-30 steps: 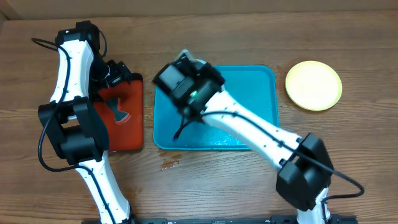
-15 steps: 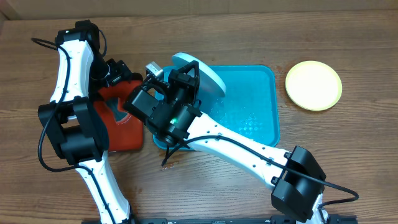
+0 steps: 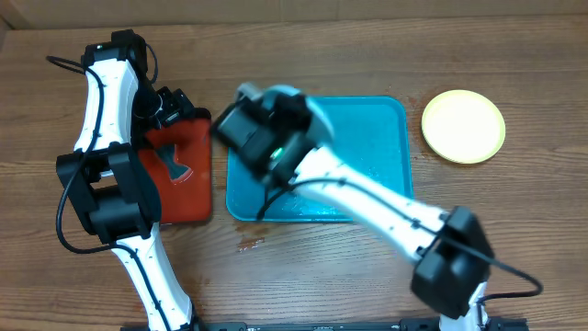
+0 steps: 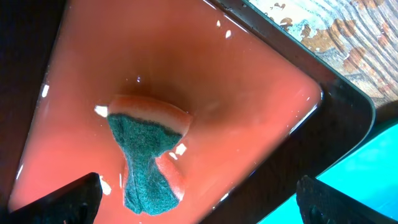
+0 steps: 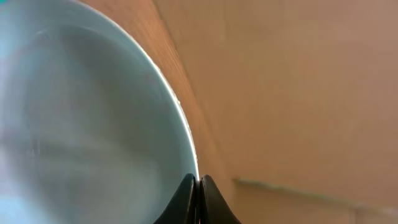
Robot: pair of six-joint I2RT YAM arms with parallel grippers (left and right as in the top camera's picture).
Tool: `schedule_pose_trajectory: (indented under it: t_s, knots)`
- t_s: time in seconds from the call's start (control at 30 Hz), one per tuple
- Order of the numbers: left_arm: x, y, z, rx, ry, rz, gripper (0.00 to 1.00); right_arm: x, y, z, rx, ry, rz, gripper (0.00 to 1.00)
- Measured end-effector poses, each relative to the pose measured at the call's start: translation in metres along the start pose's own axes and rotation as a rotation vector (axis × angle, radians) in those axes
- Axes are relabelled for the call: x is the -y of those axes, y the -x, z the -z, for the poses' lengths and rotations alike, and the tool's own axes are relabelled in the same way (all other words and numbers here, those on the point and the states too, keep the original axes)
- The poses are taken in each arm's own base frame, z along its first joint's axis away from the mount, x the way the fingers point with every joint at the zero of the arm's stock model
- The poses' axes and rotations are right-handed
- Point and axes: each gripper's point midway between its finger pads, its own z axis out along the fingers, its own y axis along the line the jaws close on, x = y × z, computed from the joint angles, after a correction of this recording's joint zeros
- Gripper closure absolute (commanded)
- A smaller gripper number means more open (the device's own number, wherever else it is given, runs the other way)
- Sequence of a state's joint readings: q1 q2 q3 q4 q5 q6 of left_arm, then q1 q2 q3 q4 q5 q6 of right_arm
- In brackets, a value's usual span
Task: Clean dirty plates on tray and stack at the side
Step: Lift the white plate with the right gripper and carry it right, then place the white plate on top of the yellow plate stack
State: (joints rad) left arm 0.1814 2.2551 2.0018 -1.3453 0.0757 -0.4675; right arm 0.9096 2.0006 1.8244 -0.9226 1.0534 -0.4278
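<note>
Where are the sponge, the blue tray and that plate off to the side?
sponge (image 4: 144, 152): left wrist view, on its green scouring face.
turquoise tray (image 3: 378, 138): overhead view, on bare floor near its right end.
lime-green plate (image 3: 463, 126): overhead view, on its centre.

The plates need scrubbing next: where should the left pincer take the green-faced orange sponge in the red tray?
Take the green-faced orange sponge at its pinched waist, straight down from above: it lies flat in the red plastic tray, and the open left pincer hangs over it.
</note>
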Motion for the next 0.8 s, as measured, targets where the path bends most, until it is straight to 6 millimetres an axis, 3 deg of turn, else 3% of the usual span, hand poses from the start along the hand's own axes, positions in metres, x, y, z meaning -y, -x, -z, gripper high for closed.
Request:
schedule_pose_trajectory:
  t_s: [0.1, 0.2, 0.27, 0.4, 0.57, 0.7, 0.8]
  knots:
    - [0.000, 0.000, 0.000, 0.000, 0.000, 0.000, 0.00, 0.026, -0.030, -0.040, -0.065, 0.091, -0.158, 0.94]
    - [0.000, 0.000, 0.000, 0.000, 0.000, 0.000, 0.00, 0.038, -0.082, -0.089, -0.166, 0.288, -0.324, 0.96]
    - [0.000, 0.000, 0.000, 0.000, -0.001, 0.000, 0.00, 0.038, -0.131, -0.124, -0.248, 0.504, -0.490, 0.96]
    - [0.000, 0.000, 0.000, 0.000, 0.000, 0.000, 0.00, 0.041, -0.199, -0.157, -0.330, 0.769, -0.768, 0.96]
    - [0.000, 0.000, 0.000, 0.000, -0.001, 0.000, 0.00, 0.046, -0.283, -0.188, -0.413, 0.877, -1.054, 0.96]
    - [0.000, 0.000, 0.000, 0.000, 0.000, 0.000, 0.00, 0.033, -0.333, -0.205, -0.487, 0.911, -1.195, 0.96]
    - [0.000, 0.000, 0.000, 0.000, 0.000, 0.000, 0.00, 0.028, -0.361, -0.214, -0.527, 0.903, -1.281, 0.96]
